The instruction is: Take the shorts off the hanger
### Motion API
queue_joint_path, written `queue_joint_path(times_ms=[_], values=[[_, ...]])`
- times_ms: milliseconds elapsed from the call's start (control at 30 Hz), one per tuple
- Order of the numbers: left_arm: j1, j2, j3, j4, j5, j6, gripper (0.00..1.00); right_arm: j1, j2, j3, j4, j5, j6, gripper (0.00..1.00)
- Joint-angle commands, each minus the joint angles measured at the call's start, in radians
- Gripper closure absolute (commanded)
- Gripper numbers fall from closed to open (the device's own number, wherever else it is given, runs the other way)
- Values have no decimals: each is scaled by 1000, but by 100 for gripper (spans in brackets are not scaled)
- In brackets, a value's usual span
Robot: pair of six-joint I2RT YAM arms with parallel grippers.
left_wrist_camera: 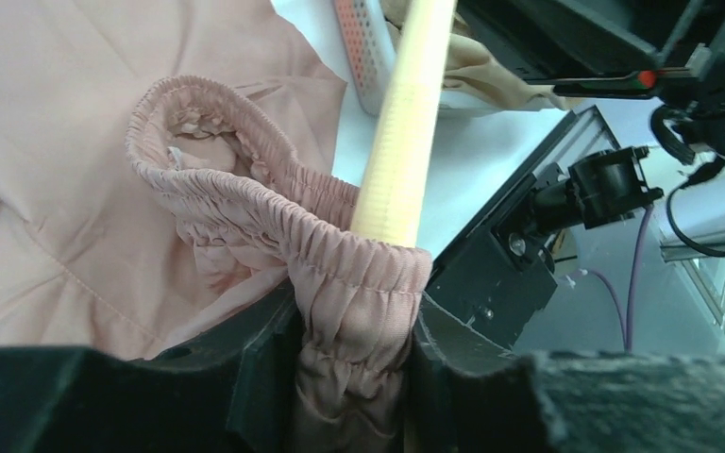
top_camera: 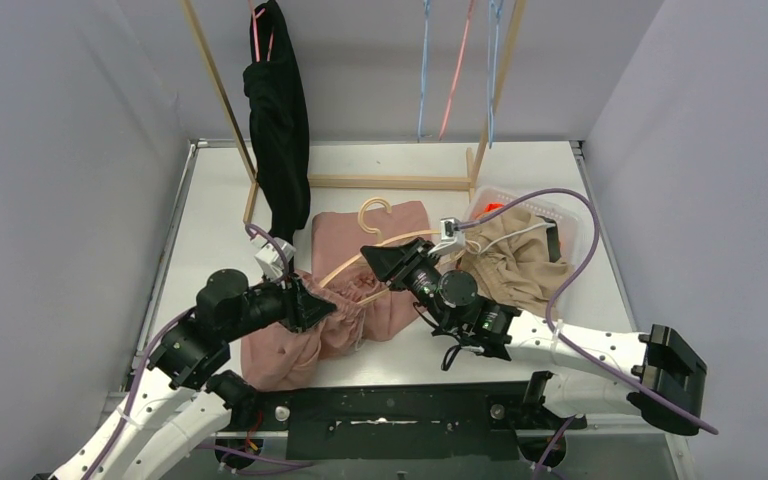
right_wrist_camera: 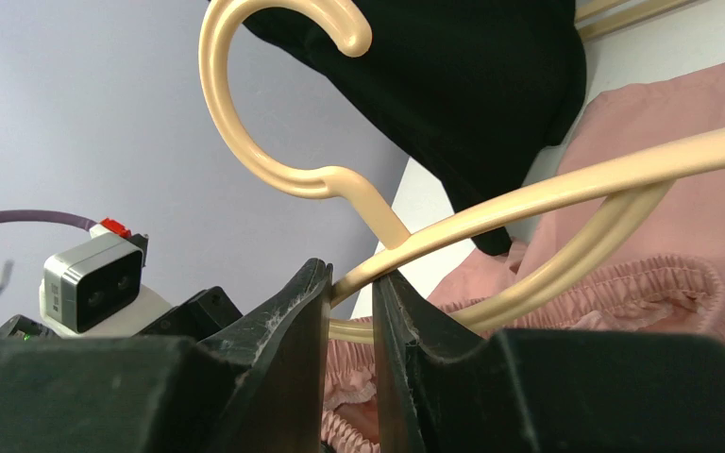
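With the left hand (left_wrist_camera: 349,354) opening around the gathered waistband of the pink shorts (top_camera: 400,225), which lie on the desk (top_camera: 210,230) threaded on the hanger (right_wrist_camera: 566,192) that the right hand (right_wrist_camera: 349,283) pinches shut, the thin bar may slip from that pinch if the elastic snags.

My left claw (top_camera: 320,306) sits at the near-left end of the shorts (top_camera: 385,225), with their waistband between its jaws. My right claw (top_camera: 372,258) is over them, the hanger (top_camera: 372,208) between its jaws and the hook beyond it. The bin (top_camera: 572,218) stands right of that claw. A garment (top_camera: 278,130) hangs behind my left claw.
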Motion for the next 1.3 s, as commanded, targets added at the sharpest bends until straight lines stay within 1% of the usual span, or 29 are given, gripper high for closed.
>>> queue_joint_path(times_ms=[0,100,233,300,367,467,600,700,833,933,1000,1133,1267], values=[[17,-18,4,-26,-108,-40,67,-23,-68,28,-7,158,-94,100],[16,3,4,-26,-84,-35,64,-22,-77,30,-32,178,-105,100],[16,10,10,-34,-82,-32,58,-34,-87,46,-122,194,-128,100],[16,4,18,-47,-113,-37,53,-47,-100,55,-177,201,-130,100],[16,-3,24,-68,-161,-55,45,-48,-115,70,-235,216,-146,100],[15,-5,29,-91,-216,-73,38,-49,-128,92,-290,217,-167,100],[16,10,39,-88,-230,-73,35,-50,-140,95,-312,214,-172,100],[17,30,50,-62,-187,-51,34,-52,-152,88,-304,197,-154,100],[16,41,47,32,-83,-21,33,-54,-192,46,-206,135,-146,100],[16,45,18,145,23,-16,32,-56,-239,12,-141,91,-144,100],[15,47,-8,229,69,-17,30,-57,-263,-5,-115,77,-126,100],[15,50,-64,367,71,-1,30,-60,-285,-21,-106,67,-86,100],[14,64,-88,424,74,37,30,-63,-282,-23,-84,39,-69,100]])
